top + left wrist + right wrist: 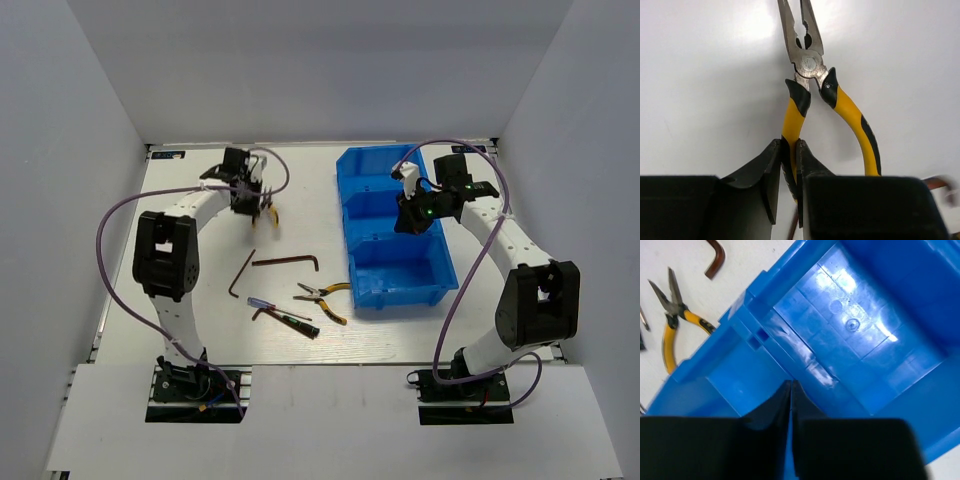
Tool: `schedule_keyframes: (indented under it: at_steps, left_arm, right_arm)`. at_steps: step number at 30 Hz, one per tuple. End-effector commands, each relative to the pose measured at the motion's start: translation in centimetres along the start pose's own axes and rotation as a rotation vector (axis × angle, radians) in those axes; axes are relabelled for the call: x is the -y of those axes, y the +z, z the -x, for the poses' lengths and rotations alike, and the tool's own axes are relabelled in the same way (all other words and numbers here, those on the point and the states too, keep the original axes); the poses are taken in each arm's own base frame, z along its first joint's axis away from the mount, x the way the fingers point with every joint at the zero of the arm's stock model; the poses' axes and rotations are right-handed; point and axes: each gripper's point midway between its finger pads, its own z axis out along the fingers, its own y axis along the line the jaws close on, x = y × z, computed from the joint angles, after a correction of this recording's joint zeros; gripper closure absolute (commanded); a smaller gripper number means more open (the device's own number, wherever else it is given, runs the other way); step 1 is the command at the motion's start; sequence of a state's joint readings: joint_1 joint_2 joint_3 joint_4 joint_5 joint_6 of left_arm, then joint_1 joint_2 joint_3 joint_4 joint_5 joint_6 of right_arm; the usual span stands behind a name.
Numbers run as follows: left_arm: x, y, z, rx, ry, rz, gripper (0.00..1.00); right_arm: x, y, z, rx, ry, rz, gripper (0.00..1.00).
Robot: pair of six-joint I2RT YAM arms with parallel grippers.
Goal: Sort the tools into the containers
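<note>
The left arm [190, 212] is extended forward to the far left part of the table [130, 330], wrist turned down, with the left gripper [790, 170] low over the surface. Its fingers [767, 170] are clamped on one yellow handle of the pliers [809, 64]. The other handle curves free to the side, and the steel nose points away from the gripper. The right arm [500, 235] is bent over the bins [440, 285], which stand on the right half of the table. The right gripper [791, 400] hangs above the middle of the row, over a divider wall. Its fingers are drawn nearly together with nothing between them. The remaining tools lie on the table between the two arms, left of the bins. Two hex keys [285, 262] lie farthest from the bases. The second pliers [322, 298] lie just beside the nearest compartment. Two screwdrivers [283, 314] lie nearest the bases, close to the second pliers.
</note>
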State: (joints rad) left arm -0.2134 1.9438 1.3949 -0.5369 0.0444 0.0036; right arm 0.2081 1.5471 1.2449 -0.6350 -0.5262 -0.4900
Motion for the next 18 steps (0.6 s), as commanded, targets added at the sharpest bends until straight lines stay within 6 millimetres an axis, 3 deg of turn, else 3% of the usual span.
schedule_keyframes:
  at_steps: [1, 2, 3, 5, 9, 10, 12, 14, 18]
  left_arm:
    - [4.8, -6.9, 13.4, 0.372, -0.036, -0.196, 1.0]
    - [5.6, -7.6, 14.8, 0.407, -0.047, -0.246, 1.0]
    - [7.9, -8.3, 17.3, 0.467, -0.061, -0.358, 1.0]
    - [9.8, -8.4, 19.1, 0.502, -0.09, -0.439, 1.0]
    - [15.4, -9.0, 23.0, 0.607, -0.111, -0.645, 1.0]
    - [16.3, -7.8, 22.9, 0.585, -0.142, -0.674, 1.0]
    - [18.8, -8.5, 24.1, 0.62, -0.128, -0.734, 1.0]
    - [20.6, -7.6, 24.1, 0.612, -0.13, -0.765, 1.0]
    - [24.7, -8.2, 25.1, 0.706, -0.121, -0.78, 1.0]
  right_arm:
    - [-0.4, -0.7, 0.2, 0.017, -0.027, -0.001, 1.0]
    - [-0.4, -0.6, 0.2, 0.016, -0.027, -0.004, 1.0]
    - [0.0, -0.7, 0.1, 0.019, -0.027, -0.026, 1.0]
    - [0.4, -0.8, 0.1, 0.02, -0.025, -0.053, 1.0]
    - [2.5, -1.7, 0.7, 0.07, 0.001, -0.208, 1.0]
    - [3.0, -1.9, 1.0, 0.09, 0.017, -0.24, 1.0]
    - [2.8, -2.1, 0.8, 0.103, 0.01, -0.258, 1.0]
    - [3.0, -2.2, 0.7, 0.113, 0.033, -0.28, 1.0]
    - [3.0, -2.2, 0.2, 0.115, 0.064, -0.288, 1.0]
